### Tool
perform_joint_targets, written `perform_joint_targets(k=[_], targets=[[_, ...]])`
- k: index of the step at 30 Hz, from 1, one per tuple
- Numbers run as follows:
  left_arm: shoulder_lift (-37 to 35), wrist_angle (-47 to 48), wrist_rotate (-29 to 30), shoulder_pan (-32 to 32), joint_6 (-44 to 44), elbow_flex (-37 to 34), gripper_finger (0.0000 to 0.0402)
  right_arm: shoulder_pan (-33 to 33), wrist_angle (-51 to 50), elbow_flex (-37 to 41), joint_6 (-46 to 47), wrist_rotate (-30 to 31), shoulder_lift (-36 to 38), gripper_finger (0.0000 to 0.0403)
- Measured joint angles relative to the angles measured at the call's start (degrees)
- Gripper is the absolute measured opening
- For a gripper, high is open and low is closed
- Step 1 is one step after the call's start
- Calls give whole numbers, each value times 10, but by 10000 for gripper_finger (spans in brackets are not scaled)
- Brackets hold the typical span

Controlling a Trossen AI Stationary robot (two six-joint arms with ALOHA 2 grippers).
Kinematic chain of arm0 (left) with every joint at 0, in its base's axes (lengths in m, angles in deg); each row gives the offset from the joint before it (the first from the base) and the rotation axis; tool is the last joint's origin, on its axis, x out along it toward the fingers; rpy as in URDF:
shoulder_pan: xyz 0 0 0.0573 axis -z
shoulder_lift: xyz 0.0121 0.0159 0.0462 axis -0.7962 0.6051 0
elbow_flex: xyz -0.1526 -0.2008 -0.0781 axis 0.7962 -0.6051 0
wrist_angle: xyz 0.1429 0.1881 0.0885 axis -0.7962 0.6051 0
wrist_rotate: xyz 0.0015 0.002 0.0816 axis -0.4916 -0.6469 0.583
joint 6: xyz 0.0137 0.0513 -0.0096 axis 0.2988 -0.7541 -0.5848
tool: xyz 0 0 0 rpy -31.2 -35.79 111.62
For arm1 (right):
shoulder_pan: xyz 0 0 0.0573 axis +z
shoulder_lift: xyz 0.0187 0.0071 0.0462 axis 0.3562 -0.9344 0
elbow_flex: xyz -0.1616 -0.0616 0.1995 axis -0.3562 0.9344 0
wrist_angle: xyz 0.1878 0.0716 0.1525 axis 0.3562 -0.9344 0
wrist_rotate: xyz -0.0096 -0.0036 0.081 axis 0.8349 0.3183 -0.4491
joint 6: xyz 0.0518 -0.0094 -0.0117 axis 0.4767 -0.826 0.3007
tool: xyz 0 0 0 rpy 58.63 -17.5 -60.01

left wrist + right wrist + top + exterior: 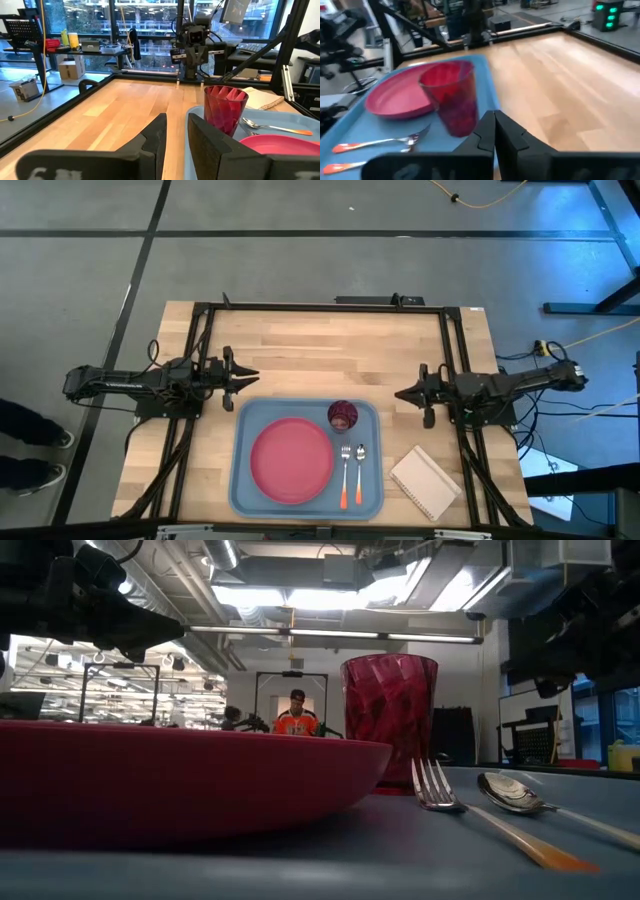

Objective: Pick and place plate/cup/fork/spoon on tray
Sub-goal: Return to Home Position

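The light blue tray [308, 492] lies at the table's near middle. On it rest the pinkish-red plate [291, 460] at its left, the upright maroon cup [342, 416] at its far right corner, and the fork [345, 475] and the spoon [361, 468] side by side at its right, orange tips toward the near edge. My left gripper [254, 376] hovers just past the tray's far left corner, empty, its fingers nearly together with a narrow slit [177, 131]. My right gripper [399, 393] hovers right of the cup, shut and empty [494, 125].
A white notepad [425, 482] lies on the table right of the tray. A dark metal frame [320, 308] runs around the table's edges. Bare wood lies between the tray and the far edge. A person [295, 720] stands far off in the room behind.
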Motion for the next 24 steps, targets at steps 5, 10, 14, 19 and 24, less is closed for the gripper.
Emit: perform_joint_targets(k=[5, 10, 14, 19, 24], targets=[[0, 0, 0, 0, 0, 0, 71, 0, -97, -31, 20, -31, 26, 6], [0, 0, 0, 0, 0, 0, 71, 0, -127, -42, -21, -52, 63, 7], [0, 0, 0, 0, 0, 0, 71, 0, -52, -33, -104, -97, 97, 7], [0, 0, 0, 0, 0, 0, 71, 0, -44, -11, -115, -101, 126, 3], [0, 0, 0, 0, 0, 0, 71, 1, 0, 3, -167, -128, 132, 6]])
